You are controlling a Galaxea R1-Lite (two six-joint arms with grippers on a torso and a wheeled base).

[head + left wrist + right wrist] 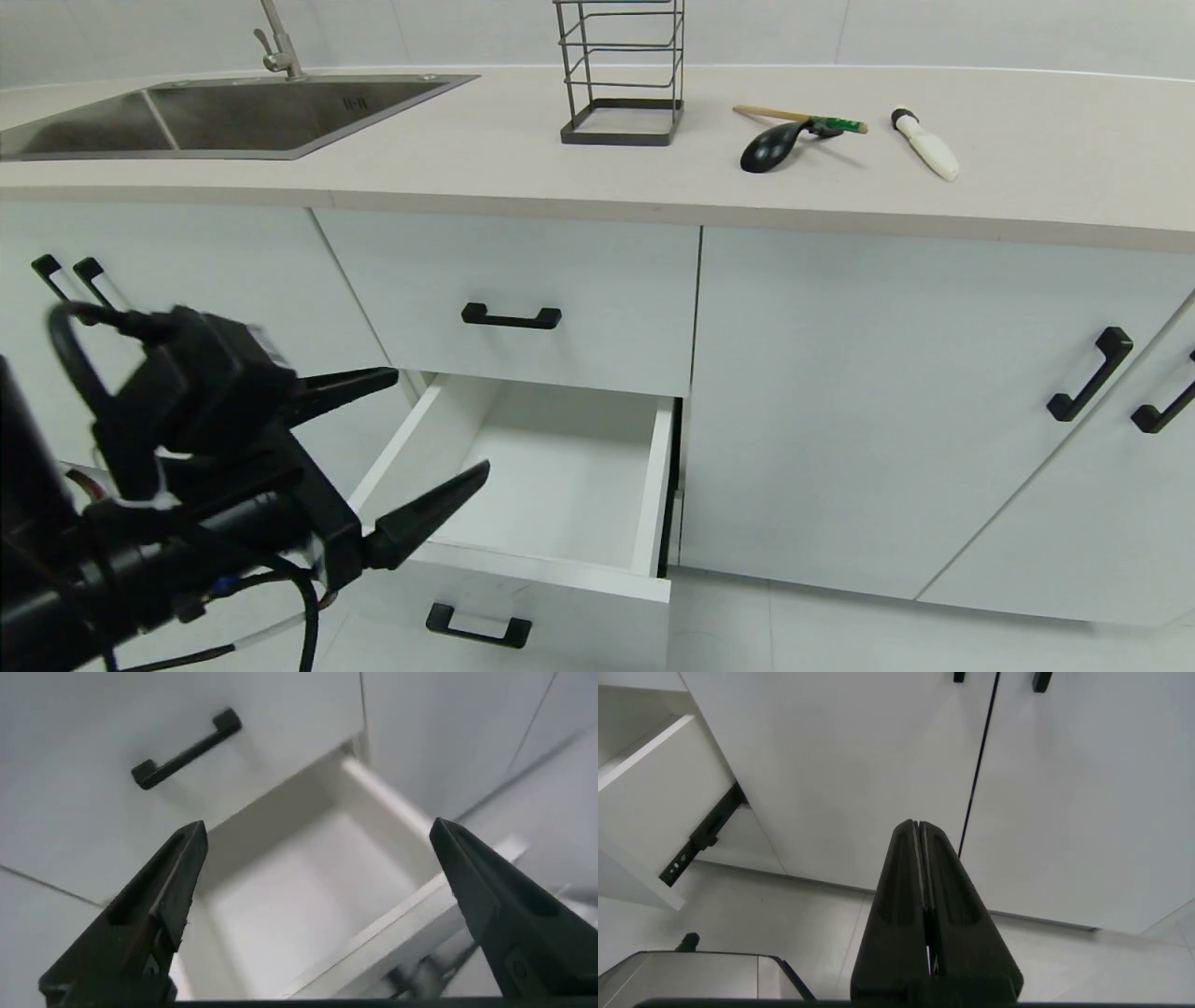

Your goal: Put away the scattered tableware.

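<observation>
Lower left, the left end effector (441, 420) gapes before the open drawer (653, 485); the right end effector (918, 824) is closed. Upper right, a spoon (770, 147) and a white utensil (926, 145) lie on the desk (467, 149).

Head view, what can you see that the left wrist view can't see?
Only the head view: the sink, the wire rack, and on the countertop a black spoon, a wooden stick and a white-handled tool. Only the left wrist view: nothing new, just a closer look down into the drawer. Both: that open drawer, the black handle of the closed one above it, and the left claw, open.
</observation>
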